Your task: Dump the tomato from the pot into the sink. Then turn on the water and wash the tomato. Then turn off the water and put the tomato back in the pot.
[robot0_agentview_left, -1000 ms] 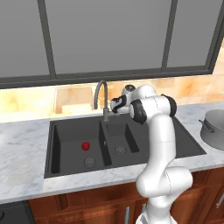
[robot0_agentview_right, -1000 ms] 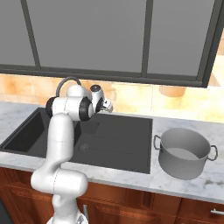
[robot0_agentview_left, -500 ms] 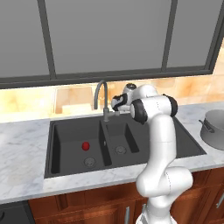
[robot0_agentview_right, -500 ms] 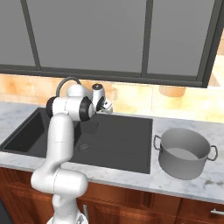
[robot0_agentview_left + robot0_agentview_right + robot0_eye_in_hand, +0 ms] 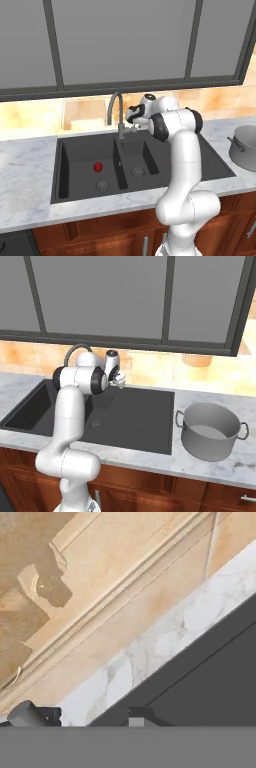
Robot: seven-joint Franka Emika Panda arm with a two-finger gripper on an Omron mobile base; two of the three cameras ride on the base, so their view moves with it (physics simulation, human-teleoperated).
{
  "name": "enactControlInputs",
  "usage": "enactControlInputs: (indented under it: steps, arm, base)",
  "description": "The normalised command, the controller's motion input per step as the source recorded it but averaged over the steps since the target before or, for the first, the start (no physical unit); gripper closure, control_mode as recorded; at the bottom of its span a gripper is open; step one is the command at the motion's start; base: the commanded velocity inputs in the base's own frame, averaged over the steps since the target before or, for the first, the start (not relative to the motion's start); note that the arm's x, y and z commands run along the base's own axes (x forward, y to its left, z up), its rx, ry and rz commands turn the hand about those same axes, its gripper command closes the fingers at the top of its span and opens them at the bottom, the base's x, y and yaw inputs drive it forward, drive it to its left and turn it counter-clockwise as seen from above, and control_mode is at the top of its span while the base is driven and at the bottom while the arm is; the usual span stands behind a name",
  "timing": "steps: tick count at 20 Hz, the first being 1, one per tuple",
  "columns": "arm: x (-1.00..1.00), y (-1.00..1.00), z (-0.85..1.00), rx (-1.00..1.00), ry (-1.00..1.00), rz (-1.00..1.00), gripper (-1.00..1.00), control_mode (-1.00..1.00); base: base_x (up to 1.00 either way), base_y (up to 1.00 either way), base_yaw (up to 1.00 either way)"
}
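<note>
The tomato point(image 5: 98, 166), a small glossy red ball, lies on the floor of the wide left basin of the black sink point(image 5: 75, 150), just behind the round drain. My gripper point(image 5: 132, 118) hangs behind the sink, right beside the grey curved faucet point(image 5: 115, 107) and close above its base; from the other side the gripper point(image 5: 119, 379) points toward the back wall. Its fingers look shut, and whether they touch the faucet's handle cannot be told. The grey pot point(image 5: 210, 430) stands upright on the marble counter right of the sink, with no tomato showing inside.
The hand view looks at the tan tiled wall point(image 5: 125, 587), a strip of marble counter point(image 5: 165, 642) and the sink's black rim point(image 5: 210, 677). The narrower basin point(image 5: 137, 160) lies below the hand. A window runs above the counter.
</note>
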Motion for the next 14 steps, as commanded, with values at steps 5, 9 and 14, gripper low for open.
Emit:
enactControlInputs:
  steps: [5, 9, 14]
  arm:
    - [0.0, -1.0, -0.44, 0.1, 0.16, -0.18, 1.0, -1.0]
    - [0.0, -1.0, -0.45, 0.08, 0.16, -0.19, 1.0, -1.0]
    - [-0.03, -1.0, -0.43, 0.07, 0.14, -0.18, 1.0, -1.0]
  base:
    - [0.0, 0.0, 0.0]
    - [0.0, 0.0, 0.0]
    - [0.0, 0.0, 0.0]
